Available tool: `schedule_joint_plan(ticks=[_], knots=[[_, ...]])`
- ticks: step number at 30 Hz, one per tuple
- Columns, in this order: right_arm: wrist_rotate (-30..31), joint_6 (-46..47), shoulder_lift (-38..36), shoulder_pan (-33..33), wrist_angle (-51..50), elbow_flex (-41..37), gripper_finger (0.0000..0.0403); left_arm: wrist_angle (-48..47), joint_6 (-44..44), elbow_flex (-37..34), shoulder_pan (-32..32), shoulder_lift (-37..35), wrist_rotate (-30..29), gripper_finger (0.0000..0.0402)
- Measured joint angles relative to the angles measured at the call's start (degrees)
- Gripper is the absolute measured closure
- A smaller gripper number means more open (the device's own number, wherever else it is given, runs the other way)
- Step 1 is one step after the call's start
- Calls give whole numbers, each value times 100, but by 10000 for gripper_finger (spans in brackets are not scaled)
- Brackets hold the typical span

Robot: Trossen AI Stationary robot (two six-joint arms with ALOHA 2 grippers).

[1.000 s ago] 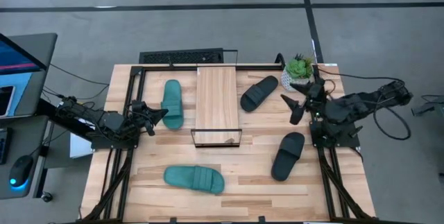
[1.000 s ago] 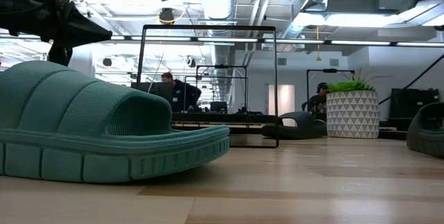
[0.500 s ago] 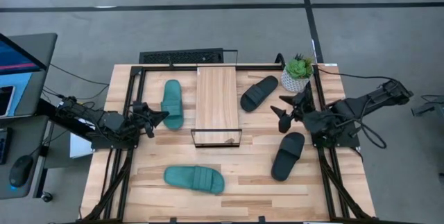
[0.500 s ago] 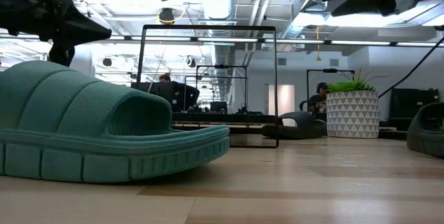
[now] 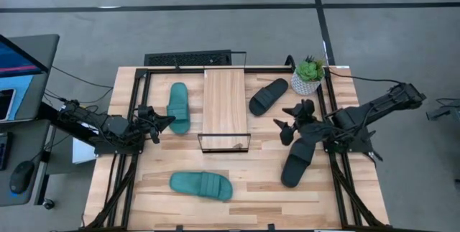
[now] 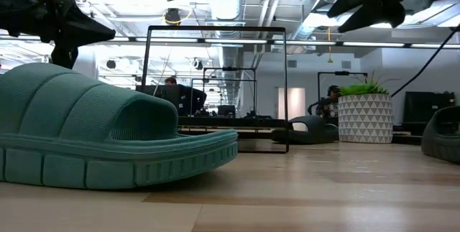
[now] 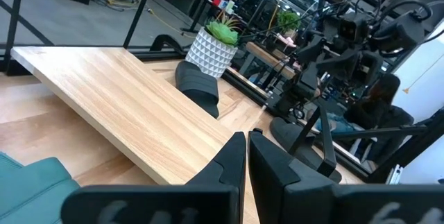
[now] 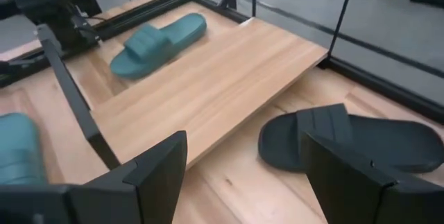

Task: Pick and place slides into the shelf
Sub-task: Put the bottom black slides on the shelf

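Across the wooden tabletop (image 5: 244, 174), the right gripper (image 5: 290, 126) is hovering with fingers spread wide just short of a black slide (image 5: 268, 96), soft, light rubber probably best pinched across its ribbed strap.

Looking straight down over the whole table (image 5: 237, 189) from above; level across it from tabletop height. Riding each wrist, facing forward past the claw fingers, both sharing the shelf (image 7: 132, 106) ahead.

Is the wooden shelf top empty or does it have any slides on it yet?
Empty. The shelf plank is bare; all four slides lie on the table around it.
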Motion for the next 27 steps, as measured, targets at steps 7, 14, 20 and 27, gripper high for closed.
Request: schedule_joint_plan(ticks=[7, 14, 20, 27], knots=[[-180, -2, -44, 2, -2, 0, 131, 2, 2, 0, 0, 1, 0, 395], [-811, 130, -224, 4, -1051, 1, 131, 3, -2, 0, 0, 1, -2, 395], [-1585, 938, -537, 4, -3106, 0, 131, 11, -77, 0, 0, 1, -4, 395], [-3449, 970, -967, 5, -3933, 0, 131, 15, -225, 0, 0, 1, -39, 395]])
